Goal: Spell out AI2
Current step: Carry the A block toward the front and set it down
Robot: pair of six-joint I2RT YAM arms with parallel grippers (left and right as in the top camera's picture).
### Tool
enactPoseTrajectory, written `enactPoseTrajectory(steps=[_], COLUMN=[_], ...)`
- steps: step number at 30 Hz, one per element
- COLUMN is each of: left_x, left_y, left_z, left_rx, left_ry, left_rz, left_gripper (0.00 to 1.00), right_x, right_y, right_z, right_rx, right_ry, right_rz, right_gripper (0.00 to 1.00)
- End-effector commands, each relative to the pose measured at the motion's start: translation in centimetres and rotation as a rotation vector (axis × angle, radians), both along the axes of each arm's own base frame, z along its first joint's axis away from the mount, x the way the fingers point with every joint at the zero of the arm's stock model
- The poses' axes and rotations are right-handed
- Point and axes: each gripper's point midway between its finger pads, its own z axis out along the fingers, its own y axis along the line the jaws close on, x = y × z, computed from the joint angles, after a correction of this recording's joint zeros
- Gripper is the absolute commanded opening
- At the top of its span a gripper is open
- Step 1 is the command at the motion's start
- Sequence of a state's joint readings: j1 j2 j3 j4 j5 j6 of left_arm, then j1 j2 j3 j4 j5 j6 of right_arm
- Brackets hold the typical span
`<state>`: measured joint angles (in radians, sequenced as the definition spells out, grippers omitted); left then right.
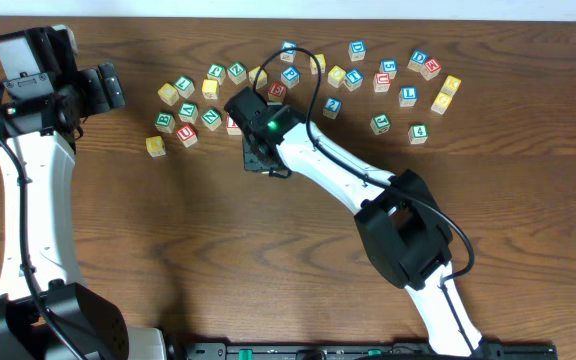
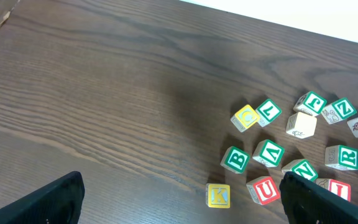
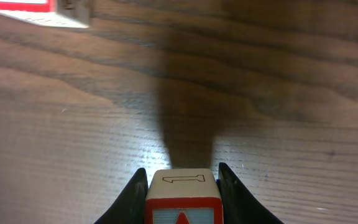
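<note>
My right gripper [image 3: 183,199] is shut on a wooden cube [image 3: 183,190]. The cube's top face bears an outlined "1", and its red-framed front face shows only the peak of a red letter, which fits the "A". In the overhead view this gripper [image 1: 259,160] hangs just below the cube cluster. The red "I" cube [image 2: 335,190] lies on the table ahead of it [image 1: 233,125]. Several blue-lettered cubes lie at the back, too small to pick out the "2". My left gripper [image 2: 185,205] is open and empty at the far left [image 1: 108,88].
Loose cubes are scattered across the back of the table: a yellow "K" [image 2: 217,195], a red "U" [image 2: 263,190], a green "B" [image 2: 235,159] and others out to the right [image 1: 418,132]. A red-edged cube [image 3: 39,12] sits ahead of the right gripper.
</note>
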<state>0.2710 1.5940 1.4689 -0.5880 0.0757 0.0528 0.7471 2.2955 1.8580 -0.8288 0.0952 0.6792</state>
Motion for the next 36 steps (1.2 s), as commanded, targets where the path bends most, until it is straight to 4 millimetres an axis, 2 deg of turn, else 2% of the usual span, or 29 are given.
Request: enactPoseTrajectory(steps=[1,7,13,20,31,36], left_x=[0.2,0.2,0.2,0.2,0.2,0.2], left_y=[0.0,0.0,0.0,0.0,0.0,0.0], left_z=[1.2,1.2,1.2,1.2,1.2,1.2], left_rx=[0.013,0.013,0.013,0.013,0.013,0.013], left_ry=[-0.024,-0.024,-0.024,-0.024,-0.024,-0.024], left_rz=[-0.005,-0.005,-0.005,-0.005,-0.005,-0.005], left_gripper=[0.99,0.99,0.99,0.99,0.99,0.99], right_x=[-0.2,0.5,1.0,1.0,0.8,0.6], right_y=[0.0,0.0,0.1,-0.1,-0.2,-0.3], right_z=[-0.4,-0.4,-1.3,-1.7,-1.9,-2.8], right_rx=[0.001,0.0,0.001,-0.012,-0.021,-0.037], right_ry=[-0.009,-0.055,-0.065,-0.068,-0.061,-0.047], right_rz=[-0.083,-0.144,-0.159,-0.161,-0.158,-0.154], right_gripper=[0.14,0.13,0.15,0.23,0.29,0.33])
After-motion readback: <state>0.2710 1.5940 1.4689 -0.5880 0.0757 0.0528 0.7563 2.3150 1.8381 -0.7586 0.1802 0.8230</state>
